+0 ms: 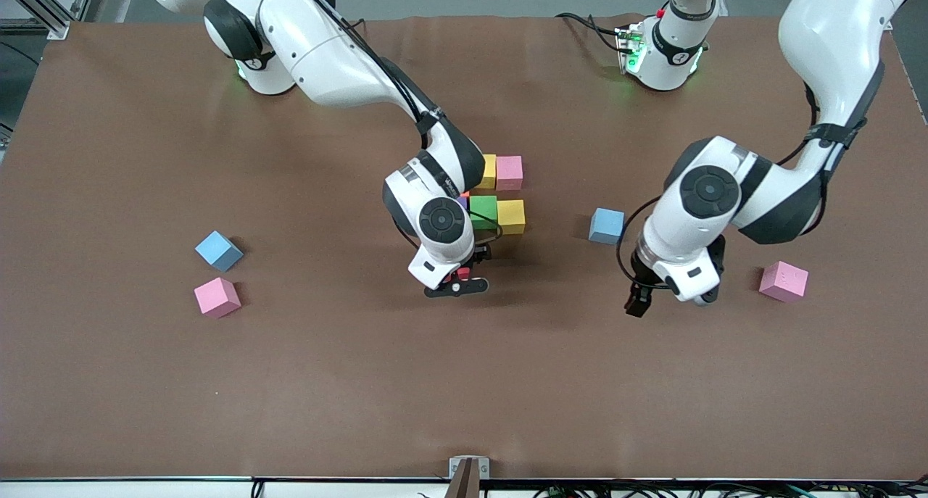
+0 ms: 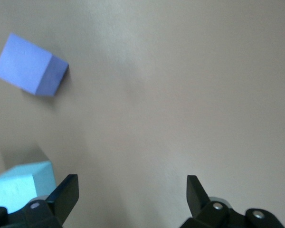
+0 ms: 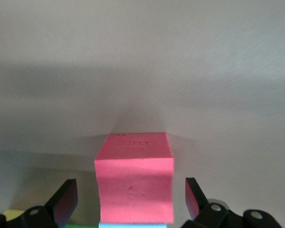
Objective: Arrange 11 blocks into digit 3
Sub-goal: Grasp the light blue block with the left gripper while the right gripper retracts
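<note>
The right gripper [image 1: 458, 280] is standing open around a red block [image 3: 134, 178], extending the digit [image 1: 499, 193] at frame centre. The left gripper [image 1: 638, 300] is moving, open, holding nothing.

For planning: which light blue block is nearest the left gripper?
The light blue block toward the left arm's end; another lies beside a pink block.

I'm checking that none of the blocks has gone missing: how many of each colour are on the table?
Pink blocks: 3
Light blue blocks: 3
Yellow blocks: 2
Green block: 1
Red blocks: 2
Purple blocks: 2
Total: 13
</note>
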Motion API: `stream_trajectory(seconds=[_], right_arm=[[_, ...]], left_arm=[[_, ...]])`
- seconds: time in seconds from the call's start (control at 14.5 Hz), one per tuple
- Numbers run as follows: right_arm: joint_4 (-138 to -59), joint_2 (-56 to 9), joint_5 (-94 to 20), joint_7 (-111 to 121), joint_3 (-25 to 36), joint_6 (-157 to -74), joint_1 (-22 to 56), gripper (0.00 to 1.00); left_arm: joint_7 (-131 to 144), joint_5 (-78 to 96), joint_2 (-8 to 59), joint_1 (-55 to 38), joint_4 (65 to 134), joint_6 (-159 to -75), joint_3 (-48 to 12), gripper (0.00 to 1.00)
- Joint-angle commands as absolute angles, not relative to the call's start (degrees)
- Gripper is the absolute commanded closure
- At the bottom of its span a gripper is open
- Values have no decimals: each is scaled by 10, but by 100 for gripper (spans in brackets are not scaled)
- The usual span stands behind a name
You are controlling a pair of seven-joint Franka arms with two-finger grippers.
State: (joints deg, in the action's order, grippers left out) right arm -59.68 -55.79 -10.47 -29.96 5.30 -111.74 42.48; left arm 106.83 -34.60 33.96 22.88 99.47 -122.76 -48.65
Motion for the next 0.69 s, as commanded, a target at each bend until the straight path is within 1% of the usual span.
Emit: stream_trajectory(seconds=[0.0,0.21,0.34,0.62], right_arm=[[-585,-508,-118,-303,51,-1066,397,0],[-586,-437,-113,-296,53,-1009,374,0],[-594,-370,-116,-296,52,-963,349,0],[-611,-281,-119,-297,51,-813,301,0]], left_arm=[[1034,-338,348,265,1015,-1222,-495,0],[1134,-316,338,279,1046,-1209,-495,0],[1237,-316,336,279,1069,-1200,-499,0],[1275,-316,302,282,1159,-1198,-523,0]])
